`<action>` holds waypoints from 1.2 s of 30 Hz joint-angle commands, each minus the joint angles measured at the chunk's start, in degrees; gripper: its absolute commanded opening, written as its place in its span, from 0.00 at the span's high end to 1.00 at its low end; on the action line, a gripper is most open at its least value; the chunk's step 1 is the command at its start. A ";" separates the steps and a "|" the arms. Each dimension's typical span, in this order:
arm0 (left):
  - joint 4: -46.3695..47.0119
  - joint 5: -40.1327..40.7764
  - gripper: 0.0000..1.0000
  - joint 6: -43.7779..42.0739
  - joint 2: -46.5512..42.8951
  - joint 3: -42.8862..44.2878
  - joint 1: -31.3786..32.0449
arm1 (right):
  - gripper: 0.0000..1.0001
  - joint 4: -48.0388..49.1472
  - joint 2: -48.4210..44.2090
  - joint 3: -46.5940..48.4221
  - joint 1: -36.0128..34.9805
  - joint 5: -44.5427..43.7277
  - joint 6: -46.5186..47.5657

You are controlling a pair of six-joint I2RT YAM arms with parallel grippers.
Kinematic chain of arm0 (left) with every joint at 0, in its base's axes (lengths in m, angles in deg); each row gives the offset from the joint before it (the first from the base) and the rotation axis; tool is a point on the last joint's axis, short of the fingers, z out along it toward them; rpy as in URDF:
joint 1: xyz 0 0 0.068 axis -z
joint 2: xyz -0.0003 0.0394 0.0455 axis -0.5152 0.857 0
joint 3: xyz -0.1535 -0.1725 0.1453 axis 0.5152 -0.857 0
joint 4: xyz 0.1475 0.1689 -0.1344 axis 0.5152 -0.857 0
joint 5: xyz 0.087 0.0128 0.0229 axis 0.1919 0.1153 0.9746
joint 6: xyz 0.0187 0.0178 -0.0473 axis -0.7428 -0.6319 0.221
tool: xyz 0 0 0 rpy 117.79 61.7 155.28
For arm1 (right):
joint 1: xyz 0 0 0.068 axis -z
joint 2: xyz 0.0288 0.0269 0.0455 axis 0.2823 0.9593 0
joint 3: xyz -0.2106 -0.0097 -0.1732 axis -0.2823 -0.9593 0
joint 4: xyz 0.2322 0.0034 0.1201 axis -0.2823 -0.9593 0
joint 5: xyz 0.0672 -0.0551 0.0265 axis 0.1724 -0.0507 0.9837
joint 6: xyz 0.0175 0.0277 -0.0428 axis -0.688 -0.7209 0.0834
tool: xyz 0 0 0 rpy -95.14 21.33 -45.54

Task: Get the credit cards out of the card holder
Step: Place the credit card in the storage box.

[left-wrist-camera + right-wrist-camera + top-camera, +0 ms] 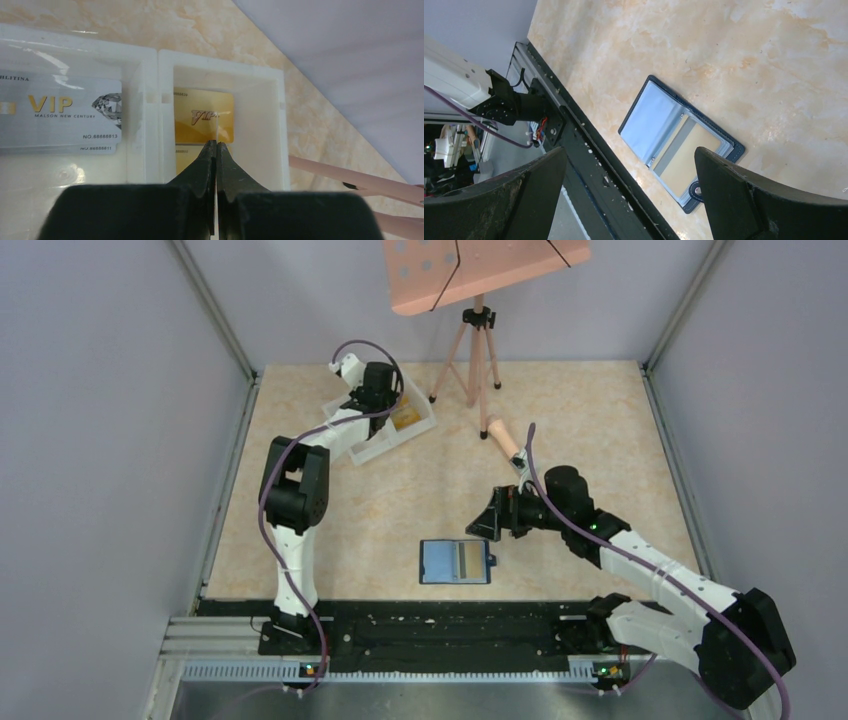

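The blue card holder [456,562] lies open on the table near the front edge, its black tab to the right. In the right wrist view it [649,115] shows a tan-yellow card [686,155] in a slot. My right gripper [488,518] is open and empty, hovering just above and right of the holder [630,155]. My left gripper [375,390] is at the back left over the white tray [385,445]. It [216,145] is shut on a thin credit card [216,127] seen edge-on above the tray's right compartment, where yellow cards [200,117] lie. Silver cards [60,115] lie in the left compartment.
A pink tripod [478,340] carrying a pink board stands at the back middle; its legs [350,175] show beside the tray. A pink handle-like object [503,435] lies behind my right arm. A black rail [430,630] runs along the near edge. Grey walls enclose the table.
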 commanded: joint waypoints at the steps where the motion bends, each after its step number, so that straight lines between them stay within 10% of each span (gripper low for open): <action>1: 7.09 0.67 1.00 -1.49 -0.31 -0.63 0.11 | 0.01 1.22 -0.33 2.61 0.17 0.11 1.23; 36: 6.35 0.56 0.99 -0.28 5.09 1.64 -2.01 | 0.01 0.98 2.68 3.91 0.95 0.38 2.67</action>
